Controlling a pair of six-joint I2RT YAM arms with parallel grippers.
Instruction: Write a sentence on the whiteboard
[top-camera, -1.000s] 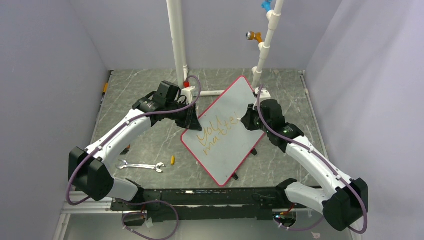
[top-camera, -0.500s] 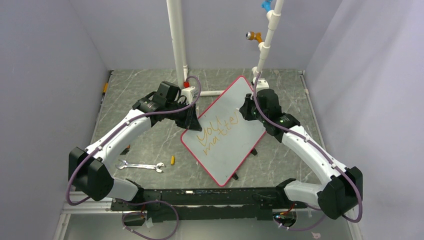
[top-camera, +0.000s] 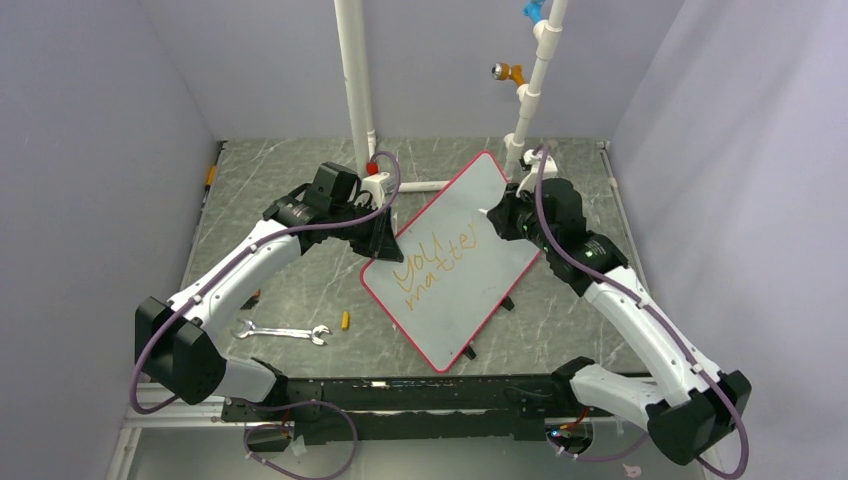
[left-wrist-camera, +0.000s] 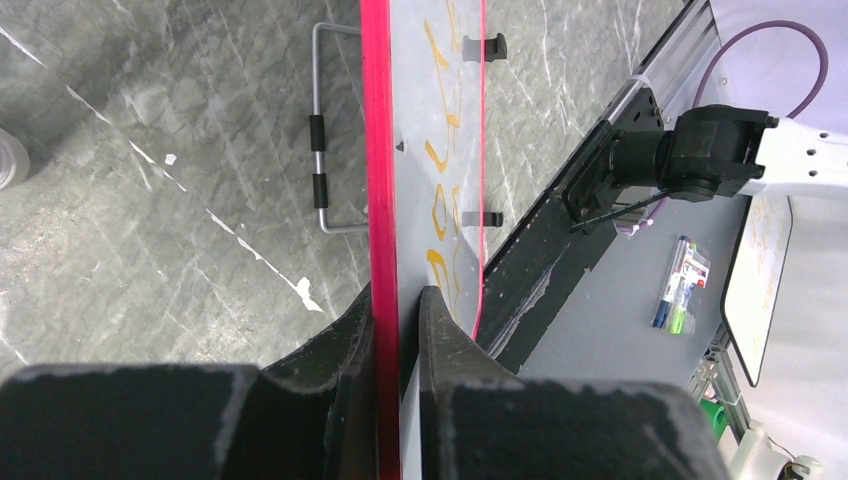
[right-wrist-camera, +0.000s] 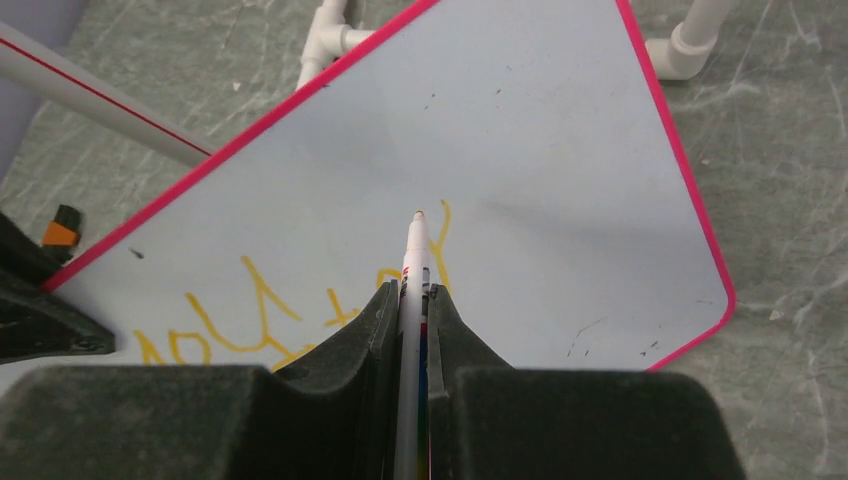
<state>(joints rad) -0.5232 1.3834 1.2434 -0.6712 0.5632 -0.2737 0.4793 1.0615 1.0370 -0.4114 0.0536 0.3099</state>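
The whiteboard (top-camera: 470, 195), pale with a thin red rim, stands tilted on the table. The sentence (top-camera: 430, 262) is orange-yellow lettering in two slanted lines reading "You matter". My left gripper (top-camera: 383, 236) is shut on the board's left edge. In the left wrist view the jaws (left-wrist-camera: 400, 300) pinch the red rim (left-wrist-camera: 377, 150), with the lettering (left-wrist-camera: 442, 150) seen edge-on. My right gripper (top-camera: 502, 220) is shut on a white marker (right-wrist-camera: 413, 262) over the board (right-wrist-camera: 540, 150). Its tip points beside the last yellow stroke (right-wrist-camera: 443, 235); I cannot tell whether it touches.
A silver wrench (top-camera: 282, 332) and a small orange-yellow cap (top-camera: 346, 320) lie left of the board's near corner. Two white pipes (top-camera: 352, 80) (top-camera: 535, 70) rise behind the board. A wire stand (left-wrist-camera: 320, 130) shows behind the board. Walls close in on both sides.
My right wrist has risen with the marker, and its elbow has swung right. The left arm and the board have not moved.
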